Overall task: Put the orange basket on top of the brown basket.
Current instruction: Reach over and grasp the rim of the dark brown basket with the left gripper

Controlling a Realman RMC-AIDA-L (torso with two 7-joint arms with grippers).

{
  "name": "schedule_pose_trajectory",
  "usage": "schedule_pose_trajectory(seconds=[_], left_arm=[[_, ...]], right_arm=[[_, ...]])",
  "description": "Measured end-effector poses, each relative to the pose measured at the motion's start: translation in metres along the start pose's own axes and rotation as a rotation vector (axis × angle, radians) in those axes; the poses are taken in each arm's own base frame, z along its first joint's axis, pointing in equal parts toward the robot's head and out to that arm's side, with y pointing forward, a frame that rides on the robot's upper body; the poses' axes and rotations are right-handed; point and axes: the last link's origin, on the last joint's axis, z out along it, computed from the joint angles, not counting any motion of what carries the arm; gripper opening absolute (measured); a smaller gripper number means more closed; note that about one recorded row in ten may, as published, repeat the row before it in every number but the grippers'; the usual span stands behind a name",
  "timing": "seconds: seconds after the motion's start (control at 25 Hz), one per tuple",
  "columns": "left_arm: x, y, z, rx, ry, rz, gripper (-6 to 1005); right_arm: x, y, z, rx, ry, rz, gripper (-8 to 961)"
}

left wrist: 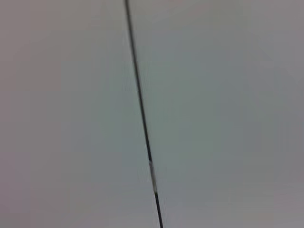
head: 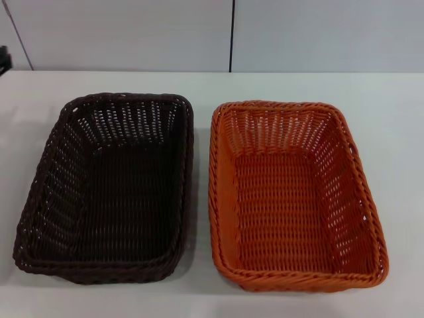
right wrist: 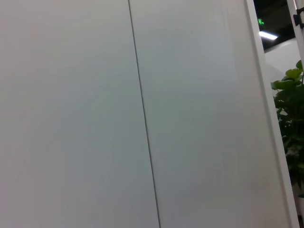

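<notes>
On the white table [head: 397, 106], rectangular orange woven basket [head: 295, 192] beside dark brown woven basket [head: 109, 185] — probably light, stiff; grip braided rim — only left gripper's tip visible, state unknown.

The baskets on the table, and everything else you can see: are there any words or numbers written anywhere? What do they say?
No readable words or numbers anywhere.
Rectangular dark brown woven wicker-style basket: no label.
Rectangular bright orange woven wicker-style basket: no label.
White table: nothing written.
Small green glowing sign near a ceiling light in the right wrist view: too small to read.
Left wrist view: only plain grey panels with a dark seam.
</notes>
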Motion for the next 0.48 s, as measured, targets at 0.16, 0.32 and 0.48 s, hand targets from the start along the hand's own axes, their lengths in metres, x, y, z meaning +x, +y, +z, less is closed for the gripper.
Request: schedule_pose_trajectory(seconds=[0.16, 0.32, 0.48], left_arm=[[0.025, 0.011, -0.004, -0.067, -0.208, 0.044, 819], [0.039, 0.021, -0.014, -0.156, -0.373, 0.064, 813], [0.043, 0.025, -0.025, -0.190, -0.485, 0.089, 813]], right_arm=[[0.002, -0.001, 0.000, -0.001, 0.014, -0.004, 735], [0.002, 0.001, 0.000, -0.011, 0.016, -0.006, 734], [0.002, 0.003, 0.002, -0.019, 0.016, -0.008, 732]])
